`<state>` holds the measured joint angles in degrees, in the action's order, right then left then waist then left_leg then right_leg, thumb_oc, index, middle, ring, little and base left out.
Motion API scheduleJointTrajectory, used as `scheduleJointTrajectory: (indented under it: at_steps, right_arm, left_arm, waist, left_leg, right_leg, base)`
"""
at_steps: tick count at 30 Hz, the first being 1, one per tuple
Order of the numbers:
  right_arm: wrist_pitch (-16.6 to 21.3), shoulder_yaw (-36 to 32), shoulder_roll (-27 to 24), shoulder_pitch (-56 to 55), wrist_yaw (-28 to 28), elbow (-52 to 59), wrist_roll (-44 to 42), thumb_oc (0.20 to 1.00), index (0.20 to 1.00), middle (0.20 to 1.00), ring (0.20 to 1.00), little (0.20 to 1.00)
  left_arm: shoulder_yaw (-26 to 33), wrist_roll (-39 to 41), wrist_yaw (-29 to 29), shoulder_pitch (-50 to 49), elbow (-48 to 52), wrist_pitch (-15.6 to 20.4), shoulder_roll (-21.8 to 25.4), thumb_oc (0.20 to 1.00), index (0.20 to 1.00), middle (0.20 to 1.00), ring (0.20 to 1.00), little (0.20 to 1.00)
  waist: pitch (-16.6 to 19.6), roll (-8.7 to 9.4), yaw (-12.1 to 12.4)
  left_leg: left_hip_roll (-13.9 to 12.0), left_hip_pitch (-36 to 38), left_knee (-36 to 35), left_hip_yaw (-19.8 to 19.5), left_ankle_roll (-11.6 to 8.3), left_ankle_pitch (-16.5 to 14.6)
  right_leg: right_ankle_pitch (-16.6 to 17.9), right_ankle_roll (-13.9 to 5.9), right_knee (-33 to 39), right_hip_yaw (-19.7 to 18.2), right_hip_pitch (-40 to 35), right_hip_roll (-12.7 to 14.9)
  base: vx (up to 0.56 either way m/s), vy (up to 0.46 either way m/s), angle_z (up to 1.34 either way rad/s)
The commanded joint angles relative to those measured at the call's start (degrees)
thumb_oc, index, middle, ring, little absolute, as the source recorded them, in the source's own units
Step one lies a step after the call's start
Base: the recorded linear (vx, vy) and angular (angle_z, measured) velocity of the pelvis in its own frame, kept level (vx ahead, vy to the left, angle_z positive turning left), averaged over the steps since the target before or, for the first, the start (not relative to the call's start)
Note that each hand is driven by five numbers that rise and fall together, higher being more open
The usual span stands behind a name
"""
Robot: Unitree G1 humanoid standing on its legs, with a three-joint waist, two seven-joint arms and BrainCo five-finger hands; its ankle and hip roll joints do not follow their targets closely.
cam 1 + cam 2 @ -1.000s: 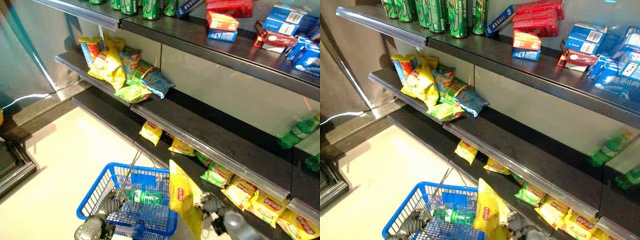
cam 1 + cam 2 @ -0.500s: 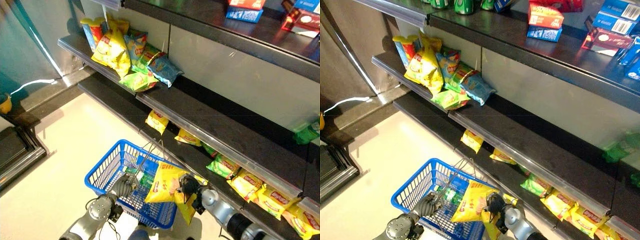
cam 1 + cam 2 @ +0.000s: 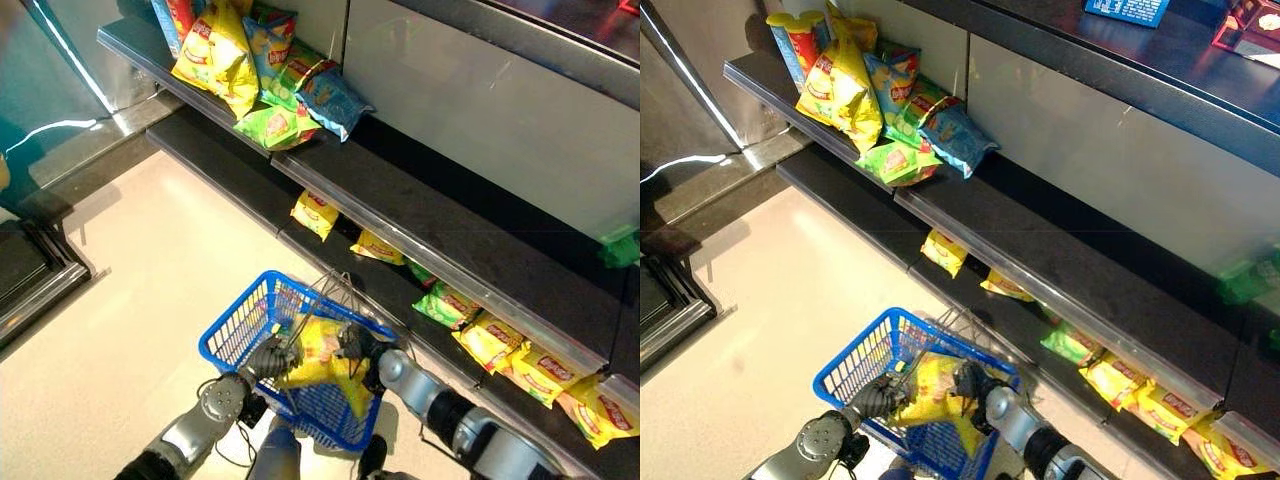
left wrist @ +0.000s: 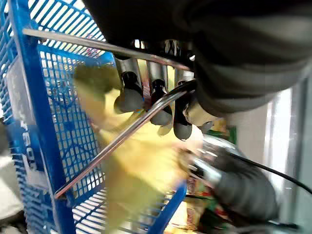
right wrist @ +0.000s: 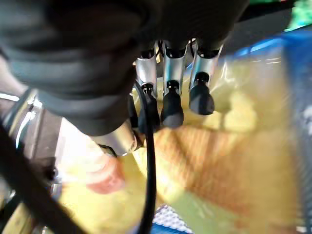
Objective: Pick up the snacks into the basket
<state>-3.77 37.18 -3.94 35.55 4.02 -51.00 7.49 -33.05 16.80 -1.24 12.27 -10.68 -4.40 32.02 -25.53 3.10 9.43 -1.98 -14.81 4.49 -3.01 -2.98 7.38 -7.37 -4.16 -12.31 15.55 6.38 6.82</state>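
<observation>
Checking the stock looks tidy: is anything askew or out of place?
The yellow, green and blue snack bags lie heaped at one end of the dark middle shelf. The yellow chip bag sits crumpled over the blue wire basket.

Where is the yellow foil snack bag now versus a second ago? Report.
Yes, moved: the yellow foil snack bag, formerly outside the blue plastic basket's shelf-side rim, now lies over its opening.
</observation>
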Motion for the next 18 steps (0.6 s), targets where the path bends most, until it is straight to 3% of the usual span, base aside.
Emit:
scheduleJointTrajectory:
  at_steps: [1,10,18]
  right_arm:
    - [1.51,1.79,2.62,4.53,1.17,0.19,0.31,1.0,1.0,1.0,1.0,1.0]
    - [2.53,0.1,1.04,3.85,3.44,5.66,-3.07,1.0,1.0,1.0,1.0,1.0]
    - [4.4,-5.38,-5.27,-5.64,2.83,15.66,-8.8,1.0,1.0,1.0,1.0,1.0]
  left_arm:
    - [-1.18,4.57,0.57,8.72,18.11,10.19,-4.98,0.2,0.2,0.2,0.2,0.2]
    - [-2.56,5.11,0.54,9.29,18.09,9.62,-5.18,0.2,0.2,0.2,0.2,0.2]
    - [-0.05,2.46,1.15,8.22,16.59,9.33,-4.71,0.2,0.2,0.2,0.2,0.2]
  waist:
    - [1.67,0.33,0.4]
    - [1.76,0.36,-0.49]
    - [3.19,2.11,-2.38]
  left_leg:
    - [2.98,-0.5,5.63,-0.53,1.29,-7.61]
    - [2.97,-0.51,5.86,-0.85,1.3,-7.7]
    - [2.74,0.6,5.69,-0.6,1.26,-8.14]
  right_leg:
    - [5.77,-3.68,2.8,-2.42,3.11,2.61]
    - [5.63,-3.68,2.43,-2.09,3.06,2.84]
    - [5.08,-3.92,1.99,-1.96,2.15,2.83]
  base:
    - [0.0,0.0,0.0]
    - [0.0,0.0,0.0]
    - [0.01,0.0,0.01]
